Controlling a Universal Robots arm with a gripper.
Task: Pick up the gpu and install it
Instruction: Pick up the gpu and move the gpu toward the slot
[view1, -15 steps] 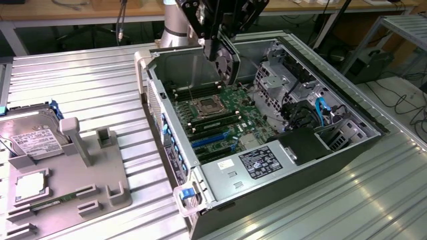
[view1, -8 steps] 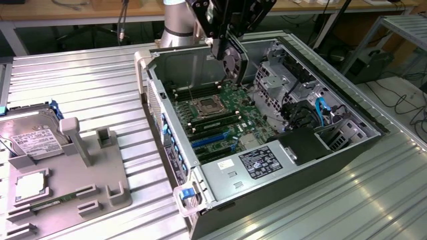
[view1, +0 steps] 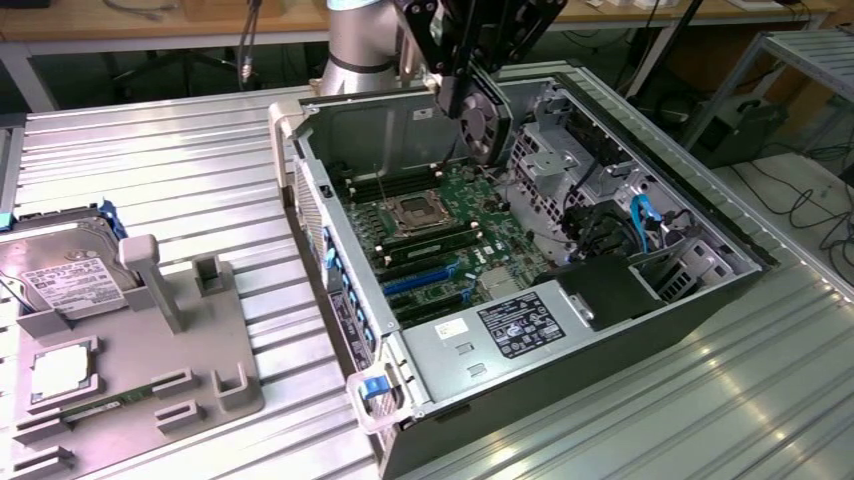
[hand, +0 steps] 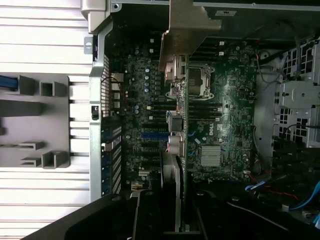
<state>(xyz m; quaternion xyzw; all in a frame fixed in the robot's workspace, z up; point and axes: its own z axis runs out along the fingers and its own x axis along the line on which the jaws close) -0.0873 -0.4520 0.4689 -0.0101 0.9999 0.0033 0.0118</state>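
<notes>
The gpu (view1: 483, 128) hangs on edge above the open computer case (view1: 387, 130), its black shroud and round fan facing the exterior view's front left. My gripper (view1: 454, 85) is shut on its upper edge. In the wrist view the gpu (hand: 176, 150) shows edge-on between my dark fingers (hand: 150, 217), and its silver bracket (hand: 187, 25) points away from the camera. It hovers over the motherboard (hand: 220, 100), near the processor socket (view1: 410, 210) and apart from the blue expansion slots (view1: 420, 278).
The case's drive cage and blue cables (view1: 641, 225) lie on the exterior view's right. On the left a grey parts holder (view1: 187, 330) carries a silver hard drive (view1: 67, 275) and a green memory stick (view1: 100, 408). The ribbed metal table (view1: 174, 170) surrounds everything.
</notes>
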